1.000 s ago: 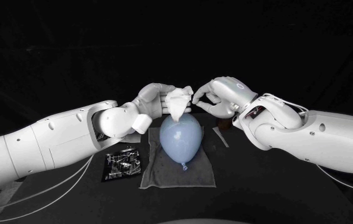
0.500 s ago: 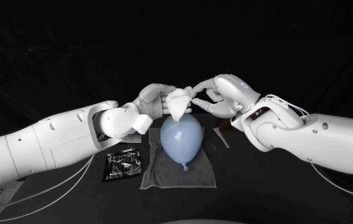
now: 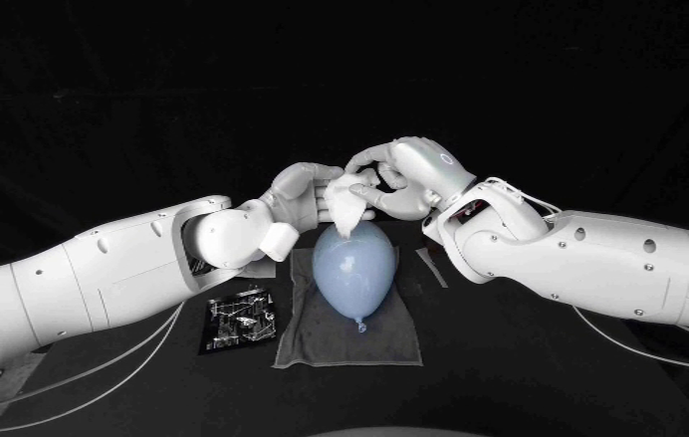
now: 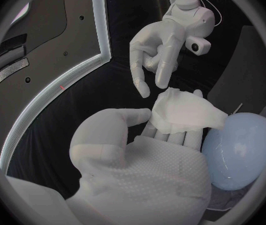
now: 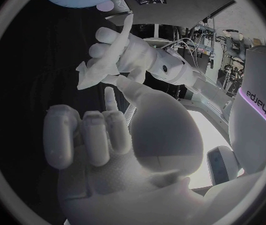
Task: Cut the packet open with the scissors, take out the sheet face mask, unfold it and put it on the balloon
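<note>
In the head view the left hand (image 3: 306, 194) holds the folded white sheet face mask (image 3: 344, 198) up over the far end of the pale blue balloon (image 3: 353, 266), with the right hand (image 3: 398, 173) arched close over the mask's top; whether that hand touches the mask cannot be told from here; the left wrist view settles it, showing the mask pinched between the left thumb and its flat, close-lying fingers, while the right hand's two outstretched fingers (image 4: 143, 82) hang apart from each other just beside the mask's corner, with a thin gap between them and it; the right wrist view adds that the right hand's other fingers curl towards its palm and hold nothing; the balloon lies on a grey cloth (image 3: 324, 342) spread on the black table (image 3: 503, 377), knot towards the robot; the dark packet (image 3: 237, 320) lies on the table just beside the cloth on the robot's left, and what is inside it cannot be told; a thin pale strip (image 3: 431, 266) lies on the cloth's other side; since half a second ago the right hand has edged in from the right to sit above the mask, while the left hand, mask and balloon have kept their places.
</note>
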{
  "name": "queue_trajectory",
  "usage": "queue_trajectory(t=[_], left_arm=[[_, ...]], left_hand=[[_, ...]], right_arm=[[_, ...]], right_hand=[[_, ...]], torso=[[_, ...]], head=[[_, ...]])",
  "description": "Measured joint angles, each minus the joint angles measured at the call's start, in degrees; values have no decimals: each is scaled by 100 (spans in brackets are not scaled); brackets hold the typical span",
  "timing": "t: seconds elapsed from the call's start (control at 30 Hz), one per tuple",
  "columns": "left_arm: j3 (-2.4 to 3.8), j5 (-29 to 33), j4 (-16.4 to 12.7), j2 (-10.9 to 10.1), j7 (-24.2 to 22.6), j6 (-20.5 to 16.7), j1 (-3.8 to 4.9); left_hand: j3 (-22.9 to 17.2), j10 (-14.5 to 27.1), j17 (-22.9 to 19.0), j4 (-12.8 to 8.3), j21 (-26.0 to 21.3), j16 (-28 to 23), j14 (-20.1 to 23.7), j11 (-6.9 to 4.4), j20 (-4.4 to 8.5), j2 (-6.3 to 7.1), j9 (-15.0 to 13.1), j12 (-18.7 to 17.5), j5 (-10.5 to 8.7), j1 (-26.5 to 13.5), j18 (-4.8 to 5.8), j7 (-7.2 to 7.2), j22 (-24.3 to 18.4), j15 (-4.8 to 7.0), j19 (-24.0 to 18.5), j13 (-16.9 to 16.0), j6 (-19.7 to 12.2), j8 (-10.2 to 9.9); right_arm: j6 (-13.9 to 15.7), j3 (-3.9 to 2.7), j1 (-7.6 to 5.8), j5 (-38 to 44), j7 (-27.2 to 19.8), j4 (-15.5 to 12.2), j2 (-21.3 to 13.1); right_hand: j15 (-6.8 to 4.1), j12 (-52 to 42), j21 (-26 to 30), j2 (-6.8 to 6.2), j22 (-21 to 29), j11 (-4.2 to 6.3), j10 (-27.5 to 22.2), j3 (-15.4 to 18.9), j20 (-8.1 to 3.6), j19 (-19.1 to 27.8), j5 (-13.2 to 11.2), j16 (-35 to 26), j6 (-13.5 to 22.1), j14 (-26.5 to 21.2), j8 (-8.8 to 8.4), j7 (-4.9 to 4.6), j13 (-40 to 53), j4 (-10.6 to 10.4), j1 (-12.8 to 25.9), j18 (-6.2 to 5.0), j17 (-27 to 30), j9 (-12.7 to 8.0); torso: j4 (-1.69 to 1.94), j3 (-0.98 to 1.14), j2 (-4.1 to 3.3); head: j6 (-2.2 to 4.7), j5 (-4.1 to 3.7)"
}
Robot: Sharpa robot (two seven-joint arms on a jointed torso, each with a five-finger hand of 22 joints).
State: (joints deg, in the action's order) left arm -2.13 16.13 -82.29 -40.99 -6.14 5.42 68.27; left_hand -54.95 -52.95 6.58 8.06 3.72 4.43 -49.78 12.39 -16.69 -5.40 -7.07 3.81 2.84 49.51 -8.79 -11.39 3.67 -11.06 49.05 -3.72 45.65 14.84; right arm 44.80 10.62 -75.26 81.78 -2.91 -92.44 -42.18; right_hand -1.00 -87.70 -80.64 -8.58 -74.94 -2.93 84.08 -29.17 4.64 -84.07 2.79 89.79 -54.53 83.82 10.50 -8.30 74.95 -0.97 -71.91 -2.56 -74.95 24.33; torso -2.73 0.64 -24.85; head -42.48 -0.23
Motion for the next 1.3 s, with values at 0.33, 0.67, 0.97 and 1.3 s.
queue_trajectory(t=[0.33, 0.67, 0.97, 1.3], left_arm=[[-4, -1, 4, 4, 2, -18, -4], [-7, -1, 13, 7, 8, -48, -5], [-1, -3, 16, 15, 9, -48, -1], [-1, -4, 20, 17, 6, -48, 0]], left_hand=[[0, 0, 0, 0, 0, 0, 0, 0, 0, 20, 0, 0, 0, 20, 1, 0, 0, 0, 0, -1, -1, -23], [0, 0, -1, 0, 0, 0, 0, 0, 0, 20, 0, 0, 0, 19, 2, 0, 0, 0, 0, -1, -1, -24], [0, 1, -1, 0, 0, 0, 1, 0, 0, 20, 0, 0, 0, 19, 2, 0, 0, -1, -1, 4, -1, -24], [0, 1, -1, 0, 0, 0, 1, 0, 0, -1, 0, 0, 0, 41, 3, 0, -1, -1, -1, 3, -1, -24]], right_arm=[[-154, -4, 29, 240, 427, 210, 239], [-212, -7, 45, 377, 583, 197, 256], [-212, -2, 67, 428, 574, 108, 217], [-237, 0, 79, 466, 570, 102, 220]], right_hand=[[20, 8, 0, 0, 0, 0, 0, 0, 10, 10, 0, 1, -8, 19, 1, 9, -2, 0, 0, 0, 0, -2], [20, -72, -39, 20, 4, 1, -1, 25, 11, 11, 0, -3, -250, 19, 13, 92, -4, -6, -87, -1, 5, -3], [20, -114, -67, 58, 2, 5, -4, 33, 19, 20, 0, -19, -337, 19, 37, 129, -1, 1, -124, -1, 4, 14], [20, -114, -67, 49, -1, 6, -5, 44, 19, 21, 0, 1, -337, 19, 37, 129, 0, -10, -133, -1, 0, 16]], torso=[[0, -1, 3], [-7, 2, 6], [-7, 4, 5], [-3, 3, 3]], head=[[-4, 17], [-12, 14], [-13, 12], [-17, 10]])
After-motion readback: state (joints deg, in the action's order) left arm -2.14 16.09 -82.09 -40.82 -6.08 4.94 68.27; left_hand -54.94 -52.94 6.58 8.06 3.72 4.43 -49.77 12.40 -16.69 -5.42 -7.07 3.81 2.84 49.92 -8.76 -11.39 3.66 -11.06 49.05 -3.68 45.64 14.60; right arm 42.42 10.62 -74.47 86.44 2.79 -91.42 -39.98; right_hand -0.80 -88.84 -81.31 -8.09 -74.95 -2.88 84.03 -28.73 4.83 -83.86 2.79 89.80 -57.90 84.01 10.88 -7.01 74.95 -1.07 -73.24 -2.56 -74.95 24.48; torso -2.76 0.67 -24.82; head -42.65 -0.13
